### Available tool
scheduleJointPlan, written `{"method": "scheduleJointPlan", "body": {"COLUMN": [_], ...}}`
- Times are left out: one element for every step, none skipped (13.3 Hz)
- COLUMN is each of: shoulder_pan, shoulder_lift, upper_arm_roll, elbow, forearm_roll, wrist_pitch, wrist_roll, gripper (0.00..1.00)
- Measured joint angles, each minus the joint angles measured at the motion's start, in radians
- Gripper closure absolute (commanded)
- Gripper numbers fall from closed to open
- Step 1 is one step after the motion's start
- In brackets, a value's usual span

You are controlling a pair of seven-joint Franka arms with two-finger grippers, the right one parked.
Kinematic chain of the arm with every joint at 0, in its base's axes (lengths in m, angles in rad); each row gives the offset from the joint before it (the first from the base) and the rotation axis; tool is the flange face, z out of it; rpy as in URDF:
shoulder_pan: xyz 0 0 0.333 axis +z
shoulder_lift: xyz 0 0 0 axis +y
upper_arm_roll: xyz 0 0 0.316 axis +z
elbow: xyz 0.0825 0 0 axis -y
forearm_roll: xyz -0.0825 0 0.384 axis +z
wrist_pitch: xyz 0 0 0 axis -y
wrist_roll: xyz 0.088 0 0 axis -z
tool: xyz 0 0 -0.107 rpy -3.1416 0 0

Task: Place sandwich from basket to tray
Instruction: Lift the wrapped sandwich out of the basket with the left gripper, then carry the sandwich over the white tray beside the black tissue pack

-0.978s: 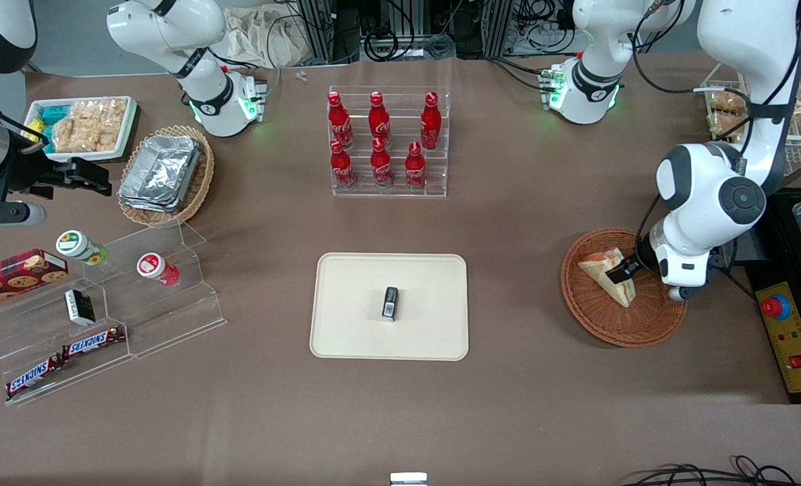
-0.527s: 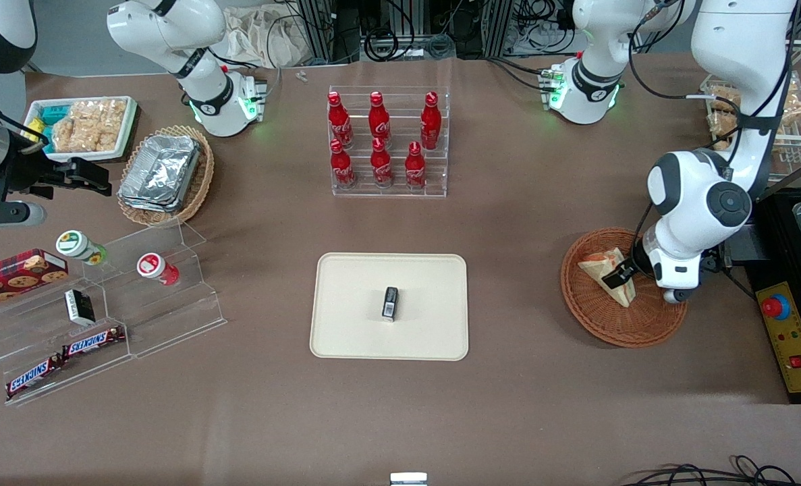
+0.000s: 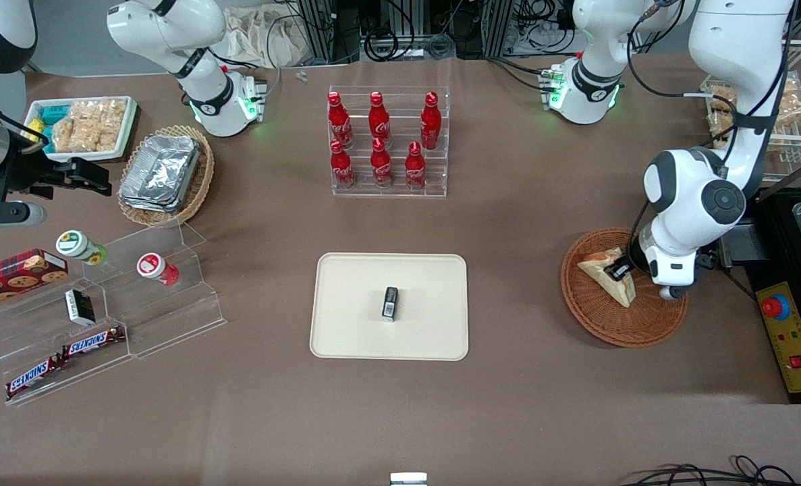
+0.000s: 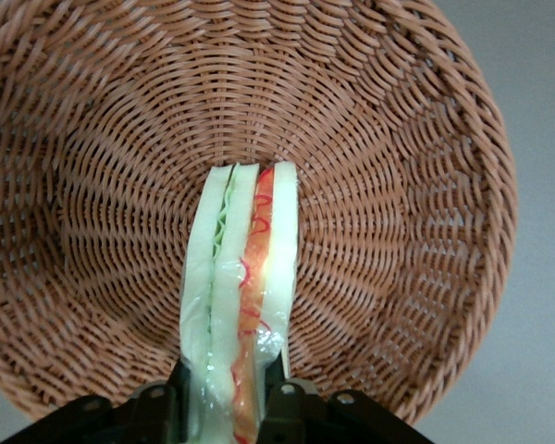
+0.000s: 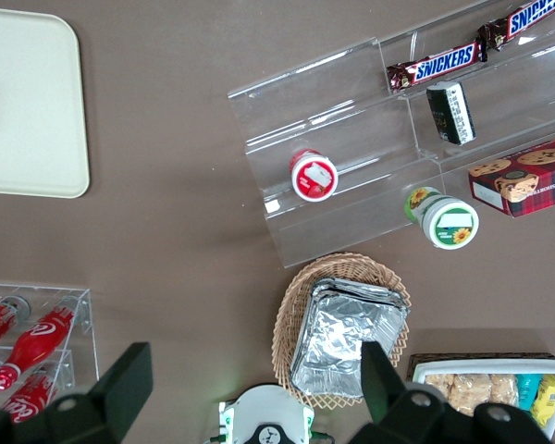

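Observation:
The sandwich [image 3: 606, 273], a wrapped white-bread wedge with a red-pink filling, stands in the round reddish-brown wicker basket [image 3: 616, 324] toward the working arm's end of the table. My left gripper [image 3: 620, 270] is shut on the sandwich. In the left wrist view the sandwich [image 4: 240, 277] sits between the two black fingers [image 4: 282, 412] of the gripper [image 4: 229, 416], still resting in the basket. The cream-beige tray [image 3: 346, 331] lies at the table's middle, nearer the front camera than the bottle rack.
A small black object [image 3: 390, 302] lies on the tray. A clear rack of red bottles [image 3: 387, 142] stands farther from the camera. A yellow control box with a red button [image 3: 788, 331] sits beside the basket. Acrylic shelves with snacks [image 3: 96, 304] stand toward the parked arm's end.
The left arm has come down and shifted slightly toward the table's middle, with the sandwich held in the gripper; the sandwich has tipped a little within the basket.

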Motion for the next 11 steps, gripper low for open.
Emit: {"method": "scheduleJointPlan", "body": {"shoulder_pan": [0.0, 0.0, 0.0, -0.001, -0.001, -0.002, -0.002, -0.003, -0.003, -0.004, -0.004], "shoulder_lift": [-0.024, -0.055, -0.086, -0.113, -0.132, -0.14, -0.138, -0.133, -0.127, -0.122, -0.118], "upper_arm_roll": [-0.001, -0.001, -0.002, -0.005, -0.01, -0.017, -0.023, -0.03, -0.041, -0.057, -0.082], "elbow": [0.009, 0.029, 0.063, 0.111, 0.168, 0.237, 0.31, 0.377, 0.432, 0.473, 0.5], "forearm_roll": [0.0, 0.0, 0.0, 0.0, 0.0, 0.0, 0.0, 0.0, 0.001, 0.001, 0.002], "wrist_pitch": [-0.051, -0.122, -0.207, -0.299, -0.388, -0.473, -0.546, -0.61, -0.66, -0.691, -0.707], "wrist_roll": [0.0, 0.0, 0.0, 0.0, 0.0, 0.0, 0.0, 0.0, 0.001, 0.001, 0.004], "gripper": [1.0, 1.0, 1.0, 1.0, 1.0, 1.0, 1.0, 1.0, 1.0, 1.0, 1.0]}}
